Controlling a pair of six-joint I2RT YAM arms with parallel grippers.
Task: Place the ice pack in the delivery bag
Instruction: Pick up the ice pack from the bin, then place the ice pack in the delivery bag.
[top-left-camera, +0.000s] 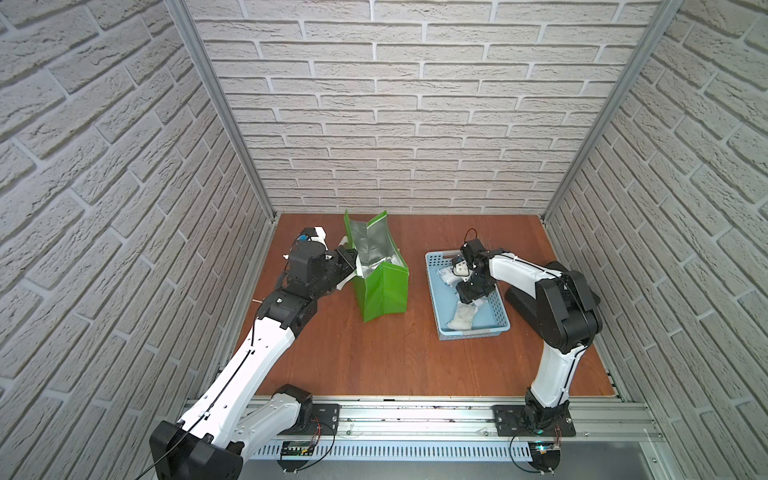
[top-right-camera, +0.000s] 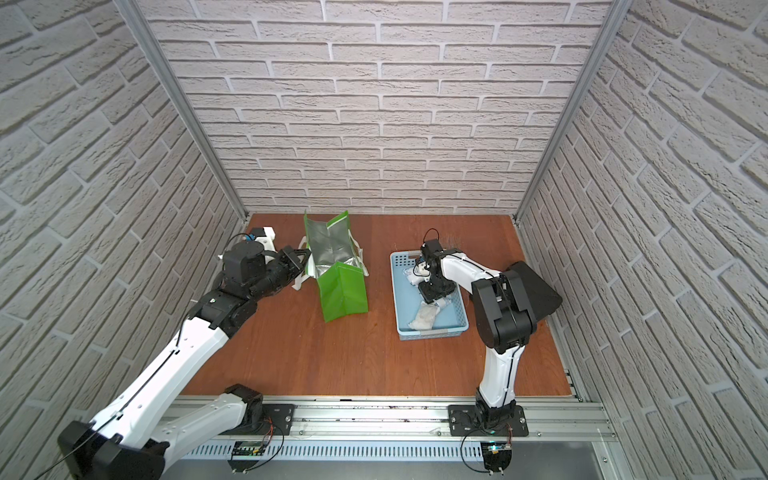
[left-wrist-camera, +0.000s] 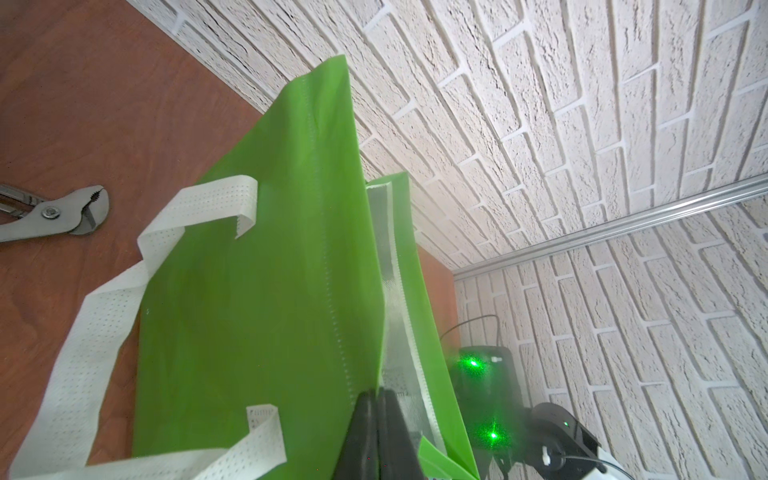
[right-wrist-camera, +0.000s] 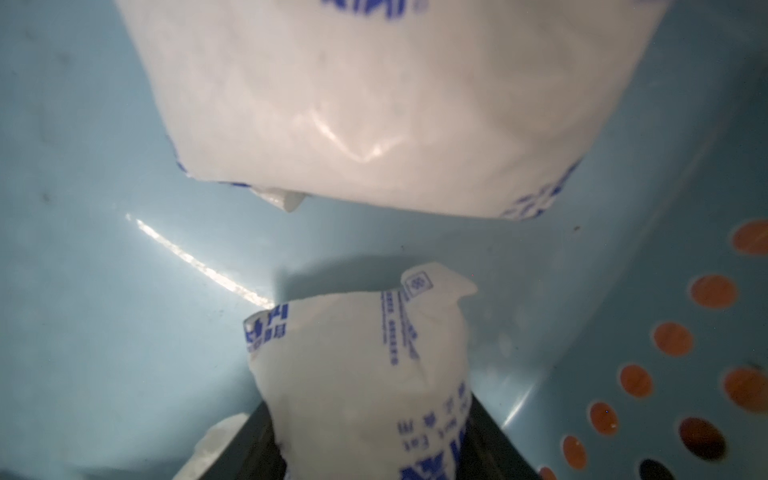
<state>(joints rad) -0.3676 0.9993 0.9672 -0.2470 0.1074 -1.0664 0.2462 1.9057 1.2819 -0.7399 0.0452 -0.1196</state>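
The delivery bag (top-left-camera: 382, 286) (top-right-camera: 345, 291), bright green with silver foil lining, stands open left of centre. My left gripper (top-left-camera: 353, 259) (left-wrist-camera: 380, 399) is shut on the bag's near wall at the rim, one finger outside and one inside. My right gripper (top-left-camera: 471, 297) (right-wrist-camera: 370, 415) reaches down into the light blue basket (top-left-camera: 473, 332) (top-right-camera: 432, 332). A white ice pack (right-wrist-camera: 365, 365) with blue print bulges out between its dark fingers (right-wrist-camera: 488, 436), pinched on both sides. A second ice pack (right-wrist-camera: 374, 104) (top-left-camera: 461, 318) lies just beyond on the basket floor.
A third white pack (top-left-camera: 446, 276) lies at the basket's near end, beside the right gripper. Metal pliers (left-wrist-camera: 54, 212) lie on the wooden table (top-left-camera: 395, 357) to the left of the bag. White strap handles (left-wrist-camera: 83, 353) hang down the bag's outer side. Brick walls close in three sides.
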